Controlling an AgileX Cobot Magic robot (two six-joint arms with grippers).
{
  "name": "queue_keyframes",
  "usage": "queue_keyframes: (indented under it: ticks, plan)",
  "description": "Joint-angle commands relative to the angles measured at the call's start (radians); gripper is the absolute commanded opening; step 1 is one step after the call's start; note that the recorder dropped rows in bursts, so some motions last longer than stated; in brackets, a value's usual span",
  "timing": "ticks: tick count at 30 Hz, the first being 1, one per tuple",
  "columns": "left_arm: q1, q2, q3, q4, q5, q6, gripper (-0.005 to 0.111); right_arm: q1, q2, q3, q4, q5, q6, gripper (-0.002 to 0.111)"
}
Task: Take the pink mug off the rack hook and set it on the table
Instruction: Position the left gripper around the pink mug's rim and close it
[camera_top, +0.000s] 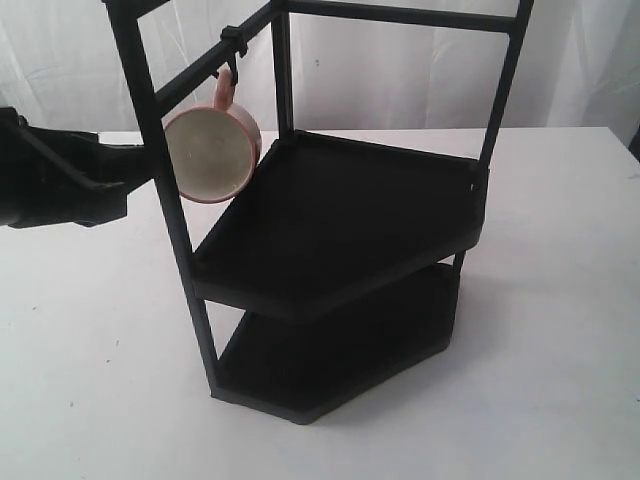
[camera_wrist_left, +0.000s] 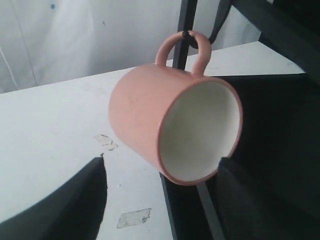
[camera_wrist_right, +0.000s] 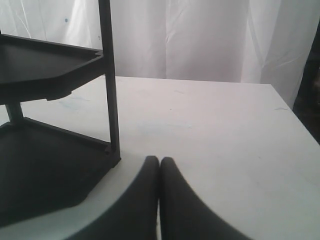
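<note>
Pink mug (camera_top: 212, 152) on the rack hook (camera_top: 232, 66), beside the upper shelf (camera_top: 340, 210)

A pale pink ceramic mug (camera_top: 211, 152) hangs sideways from a small black hook (camera_top: 231, 68). The black metal rack (camera_top: 330, 225) stands on a white table (camera_top: 560, 320).

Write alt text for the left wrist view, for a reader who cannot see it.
A small pale pink ceramic mug, cream-white inside, hangs sideways by its loop handle from a black hook on a black metal rack, above a white tabletop.
</note>
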Motion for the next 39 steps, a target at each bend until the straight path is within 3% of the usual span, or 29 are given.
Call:
queue_keyframes:
  ticks: [1,9,14,17,21,26,39]
  plan:
    - [-0.003,0.048,-0.02,-0.013,0.012,0.0,0.066,-0.005,-0.006,0.005,-0.006,-0.006,-0.004,0.0]
    - [-0.002,0.07,-0.057,0.021,-0.074,0.0,0.066,-0.005,-0.006,0.005,-0.006,-0.006,-0.004,0.0]
    - [0.025,0.073,-0.058,0.003,-0.047,-0.042,0.066,-0.005,-0.006,0.005,-0.006,-0.006,-0.004,0.0]
    - [0.067,0.073,-0.058,-0.118,-0.047,-0.052,0.066,-0.005,-0.006,0.005,-0.006,-0.006,-0.004,0.0]
    - [0.116,0.073,-0.058,-0.141,0.067,-0.123,0.066,-0.005,-0.006,0.005,-0.006,-0.006,-0.004,0.0]
    - [0.122,0.073,-0.058,-0.141,0.185,-0.198,0.066,-0.005,-0.006,0.005,-0.006,-0.006,-0.004,0.0]
    - [0.122,0.124,-0.058,-0.141,0.185,-0.213,0.064,-0.005,-0.006,0.005,-0.006,-0.006,-0.004,0.0]
